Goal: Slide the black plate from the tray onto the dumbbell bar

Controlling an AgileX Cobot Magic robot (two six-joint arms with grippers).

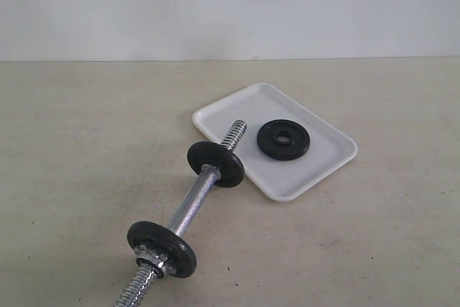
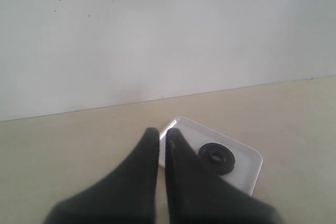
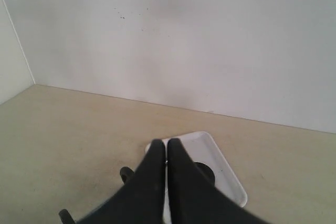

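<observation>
We see the black plate (image 1: 283, 139) lying in the tray (image 1: 323, 157), apart from the dumbbell bar (image 1: 194, 203); our left gripper (image 2: 162, 132) and right gripper (image 3: 166, 143) are clenched, empty

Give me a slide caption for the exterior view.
Black plate lies flat on the white tray, near the threaded end of the dumbbell bar.

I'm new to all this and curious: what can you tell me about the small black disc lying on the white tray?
The small round black weight disc is thick and matte, seemingly dark metal or rubber, with a centre hole inside a recessed ring. It lies flat near the middle of the flat white rectangular plastic tray, touching only the tray's floor. Nothing holds it, and it sits clear of the silver threaded dumbbell bar nearby.
</observation>
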